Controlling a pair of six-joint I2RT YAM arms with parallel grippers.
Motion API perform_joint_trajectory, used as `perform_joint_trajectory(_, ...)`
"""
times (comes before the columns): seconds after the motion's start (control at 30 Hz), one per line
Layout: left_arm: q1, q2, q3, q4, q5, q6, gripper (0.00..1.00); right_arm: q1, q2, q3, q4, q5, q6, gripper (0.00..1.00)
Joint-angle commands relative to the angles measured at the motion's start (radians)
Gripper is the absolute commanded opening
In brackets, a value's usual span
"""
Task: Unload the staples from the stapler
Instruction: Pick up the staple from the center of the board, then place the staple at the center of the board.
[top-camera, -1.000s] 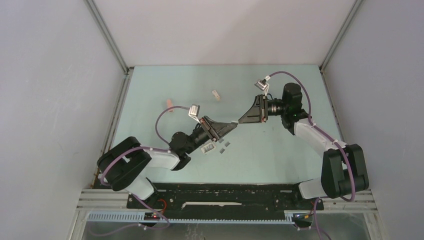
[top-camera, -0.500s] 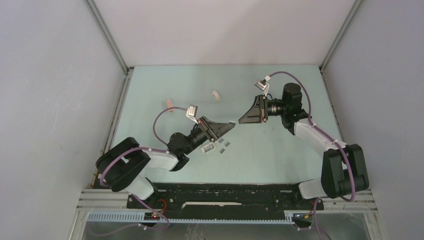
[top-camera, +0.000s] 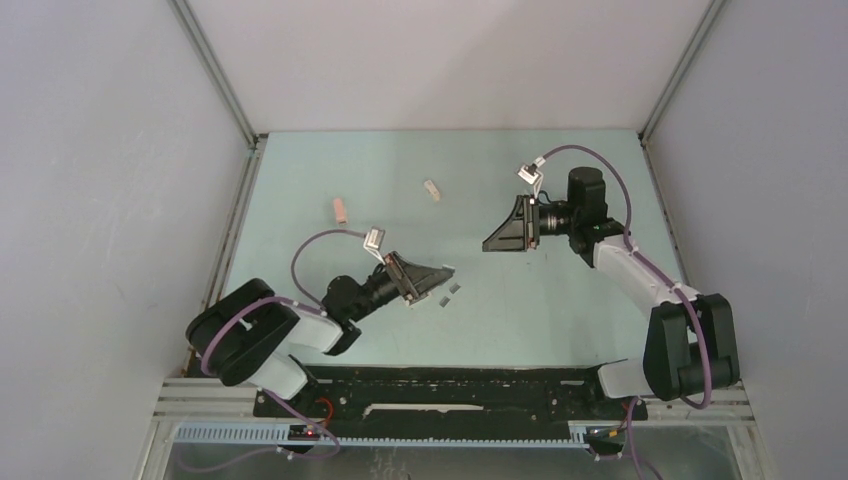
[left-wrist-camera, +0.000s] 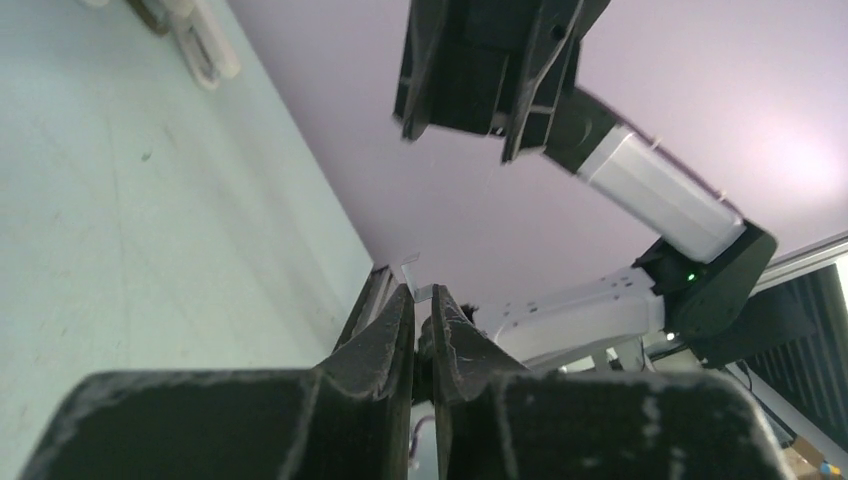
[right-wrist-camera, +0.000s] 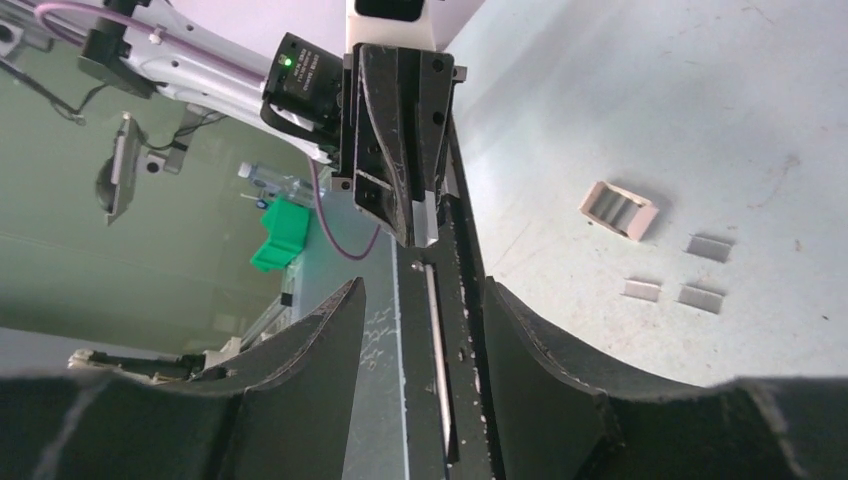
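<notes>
Pink stapler (top-camera: 340, 210): lies flat on the pale green table (top-camera: 560, 310), left of centre, well apart from both arms.

Left gripper (top-camera: 448, 270): points toward the right arm. The fingers (left-wrist-camera: 385, 335) are drawn almost together, with only a narrow slit between them in its own wrist view.

Small pale grey piece (right-wrist-camera: 424, 216): pinched at the very tip of the left gripper, seen from the right wrist. It is too small to tell what it is.

White stapler (top-camera: 432, 190): lies on the table beyond the left gripper's tip, apart from both grippers.

Framed piece (right-wrist-camera: 618, 210): a pale pinkish open rectangle, flat on the table, just beside the staples. In the top view the left gripper covers most of it.

Staples (right-wrist-camera: 700, 298): three short grey strips, loose and flat on the table and not touching each other. They lie near the left gripper's tip on its near side. No finger touches them.

Right gripper (right-wrist-camera: 422, 288): faces the left gripper, tips apart from it. The jaws are spread with nothing between them.
</notes>
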Motion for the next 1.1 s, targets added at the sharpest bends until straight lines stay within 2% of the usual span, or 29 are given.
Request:
perform_joint_trajectory(0.0, 0.017, 0.03, -0.079, 0.03, 0.12, 0.04, 0.14, -0.017, -0.049, 0.061, -0.206, 0.039, -0.224, 0.56)
perform_joint_trajectory(0.2, 0.018, 0.114, -0.152, 0.028, 0.171, 0.032, 0.13, -0.038, -0.051, 0.068, -0.255, 0.053, -0.274, 0.56)
perform_joint_trajectory(0.27, 0.019, 0.106, -0.17, 0.011, 0.174, 0.038, 0.13, -0.04, -0.048, 0.068, -0.26, 0.053, -0.277, 0.56)
perform_joint_trajectory(0.33, 0.018, 0.055, -0.169, -0.072, 0.174, 0.065, 0.12, -0.042, -0.046, 0.068, -0.263, 0.056, -0.281, 0.56)
perform_joint_trajectory(0.43, 0.015, -0.14, -0.143, -0.415, 0.137, 0.194, 0.13, -0.042, -0.046, 0.069, -0.264, 0.055, -0.282, 0.56)
perform_joint_trajectory(0.57, -0.022, -0.491, 0.004, -1.134, -0.057, 0.437, 0.15, -0.041, -0.048, 0.068, -0.264, 0.056, -0.281, 0.56)
perform_joint_trajectory(0.63, -0.025, -0.591, 0.072, -1.334, -0.129, 0.5, 0.16, -0.041, -0.048, 0.068, -0.264, 0.057, -0.281, 0.56)
perform_joint_trajectory(0.77, -0.027, -0.604, 0.146, -1.519, -0.153, 0.551, 0.16, -0.04, -0.051, 0.068, -0.264, 0.06, -0.282, 0.56)
perform_joint_trajectory(0.93, -0.07, -0.509, 0.189, -1.603, -0.158, 0.583, 0.16, -0.043, -0.055, 0.068, -0.27, 0.064, -0.289, 0.56)
perform_joint_trajectory(1.07, -0.117, -0.436, 0.265, -1.717, -0.226, 0.634, 0.16, -0.043, -0.052, 0.069, -0.27, 0.063, -0.29, 0.56)
